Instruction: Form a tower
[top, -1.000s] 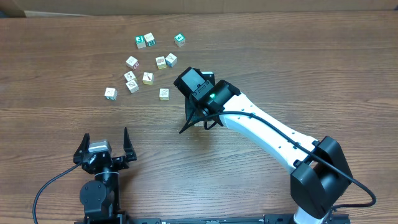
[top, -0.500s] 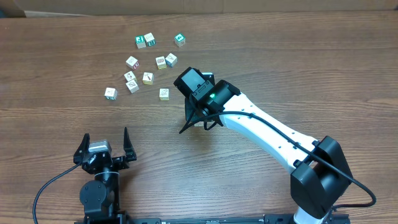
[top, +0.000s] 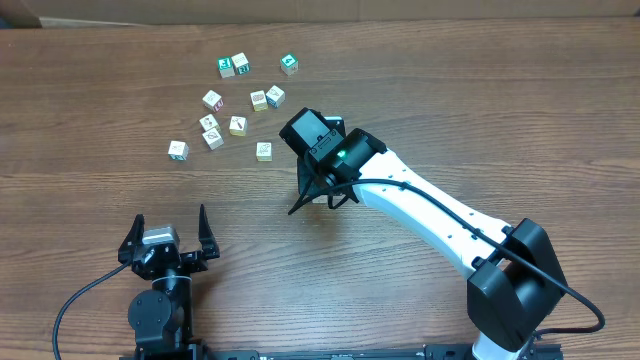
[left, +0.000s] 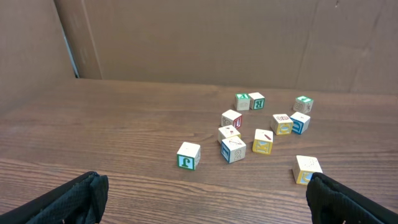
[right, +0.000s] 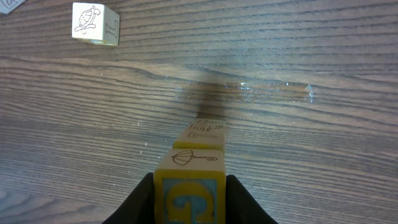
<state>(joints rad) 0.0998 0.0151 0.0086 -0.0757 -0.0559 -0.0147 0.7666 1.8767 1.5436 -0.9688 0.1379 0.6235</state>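
The tower (right: 206, 132) shows in the right wrist view from above as a narrow stack on the wooden table. Its top is a yellow cube (right: 189, 186) with a yellow letter on its side and an umbrella drawing on its top face. My right gripper (right: 189, 194) is shut on this yellow cube, a black finger pressed against each side. In the overhead view the right gripper (top: 318, 188) points down mid-table and hides the stack. My left gripper (top: 168, 228) rests open near the front edge; the left gripper (left: 205, 199) holds nothing.
Several loose cubes (top: 240, 110) lie scattered at the far left of the table, also visible as a cluster of cubes (left: 261, 130) ahead of the left wrist. A pale cube with a turtle drawing (right: 94, 23) lies beyond the stack. A cardboard wall (left: 199, 37) backs the table.
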